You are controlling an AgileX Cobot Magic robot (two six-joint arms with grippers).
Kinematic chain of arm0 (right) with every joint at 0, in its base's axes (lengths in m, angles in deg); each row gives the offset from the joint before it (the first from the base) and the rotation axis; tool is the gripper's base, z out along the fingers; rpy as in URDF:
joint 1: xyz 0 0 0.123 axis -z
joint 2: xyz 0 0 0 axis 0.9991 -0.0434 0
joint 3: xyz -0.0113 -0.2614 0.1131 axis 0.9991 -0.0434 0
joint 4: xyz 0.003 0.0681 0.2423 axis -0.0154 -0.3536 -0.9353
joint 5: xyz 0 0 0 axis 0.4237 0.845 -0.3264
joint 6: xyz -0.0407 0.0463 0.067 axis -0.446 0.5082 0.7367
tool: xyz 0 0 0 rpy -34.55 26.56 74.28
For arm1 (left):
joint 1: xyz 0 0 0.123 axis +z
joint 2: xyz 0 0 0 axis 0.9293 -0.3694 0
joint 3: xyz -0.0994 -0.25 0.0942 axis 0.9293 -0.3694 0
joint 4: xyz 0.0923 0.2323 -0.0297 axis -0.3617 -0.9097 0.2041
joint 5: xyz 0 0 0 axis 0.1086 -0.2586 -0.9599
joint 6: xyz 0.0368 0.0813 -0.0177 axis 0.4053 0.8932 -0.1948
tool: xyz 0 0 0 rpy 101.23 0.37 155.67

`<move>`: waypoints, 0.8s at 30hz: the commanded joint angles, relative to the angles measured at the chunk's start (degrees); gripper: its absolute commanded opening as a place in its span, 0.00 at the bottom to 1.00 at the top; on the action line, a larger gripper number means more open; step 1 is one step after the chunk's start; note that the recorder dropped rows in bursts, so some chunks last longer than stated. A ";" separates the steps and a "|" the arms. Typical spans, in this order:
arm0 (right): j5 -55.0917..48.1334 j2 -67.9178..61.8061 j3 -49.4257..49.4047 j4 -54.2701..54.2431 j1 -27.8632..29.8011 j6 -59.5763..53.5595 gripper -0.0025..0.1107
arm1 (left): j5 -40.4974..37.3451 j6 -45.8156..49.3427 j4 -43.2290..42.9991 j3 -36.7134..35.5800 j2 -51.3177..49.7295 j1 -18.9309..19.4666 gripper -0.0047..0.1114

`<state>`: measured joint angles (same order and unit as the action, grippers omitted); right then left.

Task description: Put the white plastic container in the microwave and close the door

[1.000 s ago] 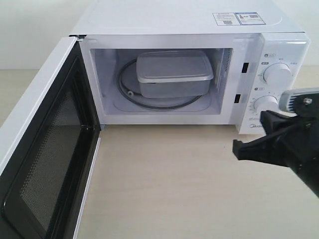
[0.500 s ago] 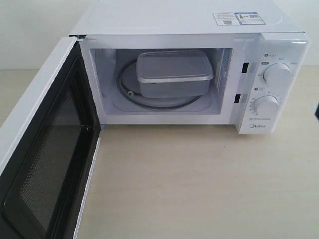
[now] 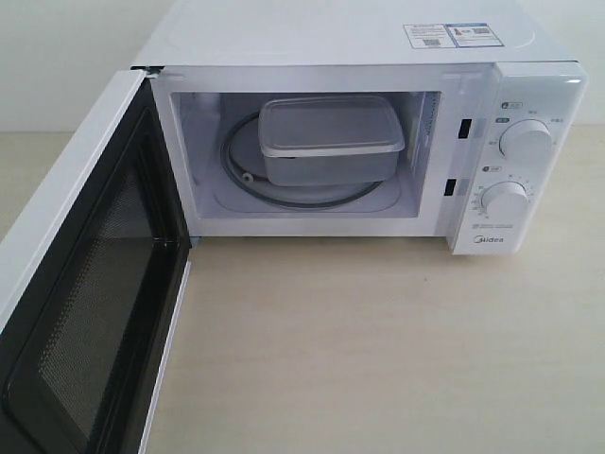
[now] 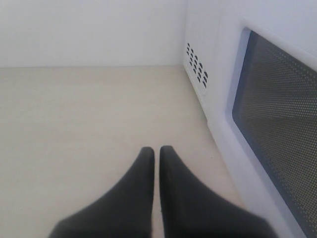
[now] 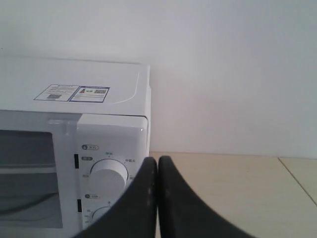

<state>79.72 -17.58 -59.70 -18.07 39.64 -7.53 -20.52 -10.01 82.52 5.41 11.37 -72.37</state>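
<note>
The white plastic container (image 3: 329, 140) sits lidded on the turntable inside the microwave (image 3: 359, 47). The door (image 3: 80, 284) stands swung wide open toward the left front, its dark mesh window facing inward. Neither gripper shows in the exterior view. In the left wrist view my left gripper (image 4: 156, 149) is shut and empty, low over the tabletop beside the door's outer face (image 4: 277, 148). My right gripper (image 5: 157, 159) is shut and empty too, held off the microwave's dial panel (image 5: 110, 171).
The beige tabletop (image 3: 378, 350) stretches in front of the microwave. Two round dials (image 3: 526, 142) sit on the right panel and stickers (image 3: 452, 35) on the top. A white wall stands behind.
The right gripper, in view at the right edge one second ago, has drawn out of the exterior view. Container and door have not moved.
</note>
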 commanded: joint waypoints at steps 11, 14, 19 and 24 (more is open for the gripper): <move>4.48 0.48 0.47 -0.21 0.06 -0.43 0.02 | 36.00 -0.42 -0.28 -0.15 0.15 0.11 0.08; 4.49 0.48 0.47 -0.21 0.06 -0.07 0.02 | 43.07 -0.42 2.41 -0.15 0.15 0.11 0.08; 4.49 0.48 0.47 -0.21 0.06 4.05 0.02 | 37.45 -0.42 4.76 6.86 -0.37 0.11 0.08; 4.49 0.48 0.47 -0.21 0.06 8.70 0.02 | 31.09 -0.42 4.05 19.78 -13.90 0.11 0.08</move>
<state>83.99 -17.50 -59.52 -18.41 39.64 0.07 13.93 -10.01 86.41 20.25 3.17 -72.37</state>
